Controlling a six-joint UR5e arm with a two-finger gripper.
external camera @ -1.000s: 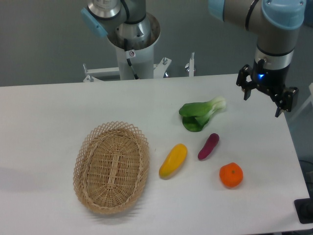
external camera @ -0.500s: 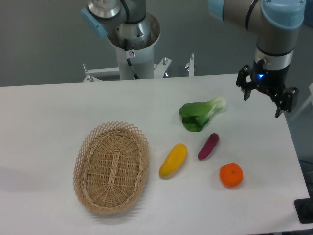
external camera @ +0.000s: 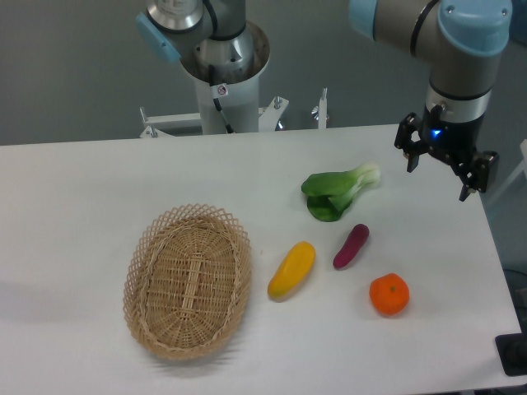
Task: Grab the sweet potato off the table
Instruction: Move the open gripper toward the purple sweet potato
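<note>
My tool (external camera: pixel 439 170) hangs with its fingers apart and empty, over the far right of the table (external camera: pixel 99 181). The potato (external camera: pixel 351 246) lies flat on the table at about 8 o'clock from the tool, well apart from it, its long axis running from 1 to 7 o'clock.

The risks I see are crowding and alignment. The greens (external camera: pixel 339 191) sit just beyond the potato at 11 o'clock, the orange (external camera: pixel 389 295) near it at 5 o'clock, the yellow fruit (external camera: pixel 291 270) at 8 o'clock. If I come down off-centre I may knock a neighbour, and if my fingers close along the potato's length rather than across it, the smooth, tapered thing could roll or squirt out.

Against half a second ago, the tool sits slightly lower and to the left; everything on the table lies unmoved.
</note>
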